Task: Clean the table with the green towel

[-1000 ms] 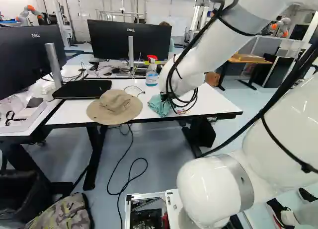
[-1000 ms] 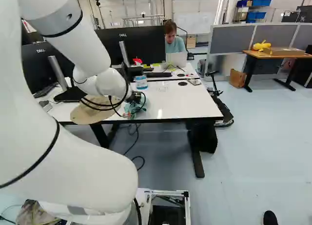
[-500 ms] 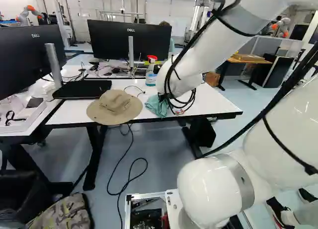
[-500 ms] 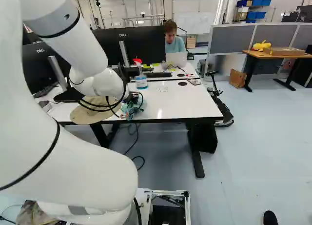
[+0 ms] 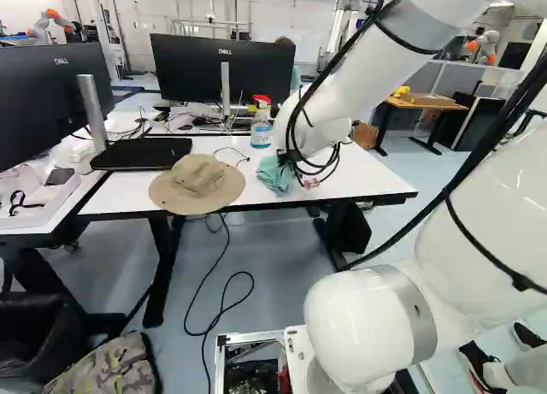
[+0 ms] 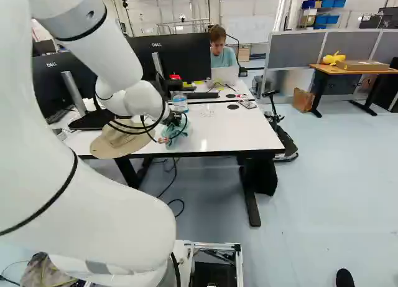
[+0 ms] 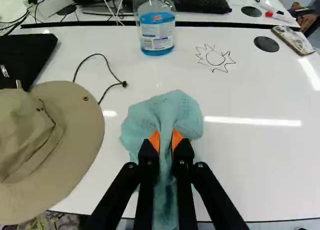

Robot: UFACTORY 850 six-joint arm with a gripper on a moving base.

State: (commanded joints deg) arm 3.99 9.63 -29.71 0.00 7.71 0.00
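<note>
In the right base view my gripper (image 6: 176, 117) is partly hidden by the wrist and cables, low over the white table (image 6: 230, 128). The wrist view shows the gripper (image 7: 165, 137) with its orange pads shut on a bunched fold of the green towel (image 7: 186, 113). Cloth spreads out ahead of the fingers on the tabletop and also trails back beneath them. A small black drawing of a sun (image 7: 215, 58) is on the white surface, ahead of the towel and off to one side, apart from it.
A tan hat (image 5: 197, 184) lies beside the towel at the table's front edge. Behind stand a spray bottle (image 7: 156, 28) with blue liquid, a closed black laptop (image 5: 141, 153) and a monitor (image 5: 192, 69). A thin black cord (image 7: 106, 60) lies near the hat; a phone (image 7: 292, 39) lies farther off.
Over the last half second the wrist has moved a little away from the base and to the right in the right base view, the gripped towel moving with it. The base and the hat have stayed put.
</note>
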